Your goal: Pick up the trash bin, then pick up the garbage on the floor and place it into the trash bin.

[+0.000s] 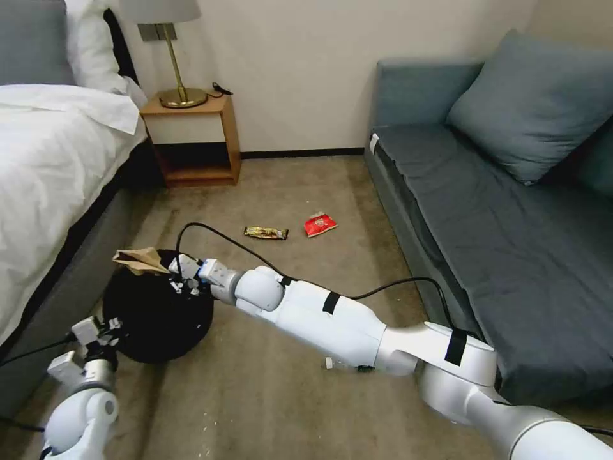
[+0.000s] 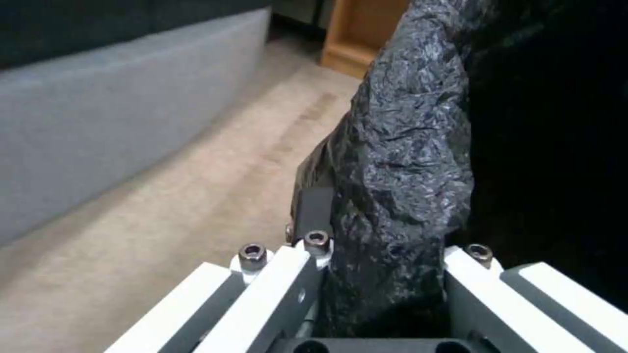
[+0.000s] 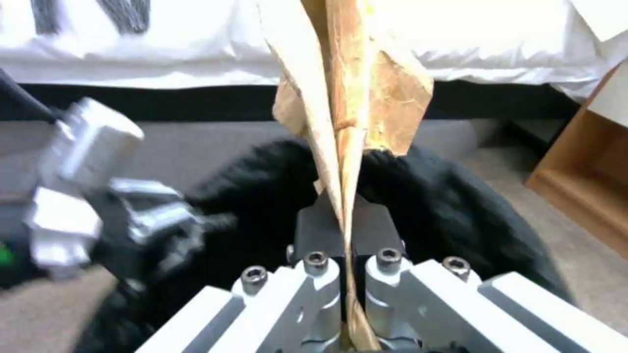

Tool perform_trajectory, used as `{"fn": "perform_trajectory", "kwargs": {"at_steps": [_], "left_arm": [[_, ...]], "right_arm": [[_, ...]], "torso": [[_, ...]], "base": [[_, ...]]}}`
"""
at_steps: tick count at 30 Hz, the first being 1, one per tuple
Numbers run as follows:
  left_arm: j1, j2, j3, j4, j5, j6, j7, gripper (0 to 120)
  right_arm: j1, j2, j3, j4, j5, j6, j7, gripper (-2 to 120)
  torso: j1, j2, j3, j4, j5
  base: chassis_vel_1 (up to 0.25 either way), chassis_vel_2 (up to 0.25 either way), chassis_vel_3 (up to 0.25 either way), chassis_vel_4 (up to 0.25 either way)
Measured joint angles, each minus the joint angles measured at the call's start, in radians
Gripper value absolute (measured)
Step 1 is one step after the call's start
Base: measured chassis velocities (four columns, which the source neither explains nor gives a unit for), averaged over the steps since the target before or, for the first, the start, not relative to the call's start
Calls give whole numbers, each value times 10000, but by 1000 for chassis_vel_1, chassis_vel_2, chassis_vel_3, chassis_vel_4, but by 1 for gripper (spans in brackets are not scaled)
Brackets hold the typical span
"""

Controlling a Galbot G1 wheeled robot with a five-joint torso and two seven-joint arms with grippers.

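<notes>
The trash bin (image 1: 156, 316), round, black and lined with a crinkly bag, is near the bed. My left gripper (image 1: 107, 327) is shut on its near rim, and the liner (image 2: 402, 171) bulges between the jaws of the left gripper (image 2: 386, 230). Over the bin's far rim, my right gripper (image 1: 174, 269) is shut on a crumpled tan paper bag (image 1: 139, 260). In the right wrist view the paper bag (image 3: 347, 93) stands up from the right gripper (image 3: 347, 235), with the bin (image 3: 451, 211) below. On the carpet farther off lie a gold-brown wrapper (image 1: 265, 232) and a red snack packet (image 1: 320, 224).
A bed (image 1: 51, 160) runs along the left, close to the bin. A wooden nightstand (image 1: 191, 137) with a lamp stands at the back wall. A grey-blue sofa (image 1: 511, 223) lines the right side. Open carpet (image 1: 287, 191) lies between them.
</notes>
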Motion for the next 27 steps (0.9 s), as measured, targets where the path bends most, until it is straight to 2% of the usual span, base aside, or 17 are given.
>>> {"fn": "perform_trajectory", "kwargs": {"at_steps": [3,6,9,12,14,16,19,20,23,24,26,27], "left_arm": [[-192,-94,273,54,4,19,0,3],[-202,-138,342,28,6,34,2,3],[-195,-151,347,-16,8,37,7,3],[-109,-136,213,-46,3,31,29,3],[-98,-133,197,-46,2,29,31,3],[-24,-105,63,-54,-18,1,57,3],[-24,-105,63,-54,-18,1,57,3],[46,-103,-41,-54,-27,-44,90,3],[71,-147,-64,-57,-23,-69,93,3],[71,-147,-64,-57,-23,-69,93,3],[79,-177,-63,-89,-12,-69,93,3],[80,-179,-64,-93,-11,-70,93,3]], "right_arm": [[-47,-3,-6,-225,-6,55,276,0],[-58,-4,-45,-440,-62,124,482,0],[-93,-6,-63,-613,-143,195,610,7],[-157,-4,-82,-763,-259,312,728,22],[-163,-5,-83,-767,-270,322,735,23],[-184,-4,-93,-743,-300,356,749,35],[-184,-4,-93,-743,-300,356,749,35],[-226,-4,-89,-564,-292,343,773,48],[-261,-4,-95,-318,-272,305,879,61],[-261,-4,-95,-318,-272,305,879,61],[-263,-5,-105,57,-225,224,989,71],[-263,-5,-105,136,-209,199,1003,71]], "torso": [[0,0,0,-2,0],[0,0,0,-1,0],[0,0,0,-1,0],[0,0,0,-1,0],[0,0,0,0,0],[0,0,0,1,0],[0,0,0,1,0],[0,0,-1,1,0],[0,0,0,0,0],[0,0,0,0,0],[0,0,0,0,-1],[0,0,0,-1,-1]], "base": [[0,0,0,0],[0,0,0,0],[0,0,0,0],[0,0,0,0],[0,0,0,0],[0,0,0,0],[0,0,0,0],[0,0,0,0],[0,0,0,0],[0,0,0,0],[0,0,0,0],[0,0,0,0]]}}
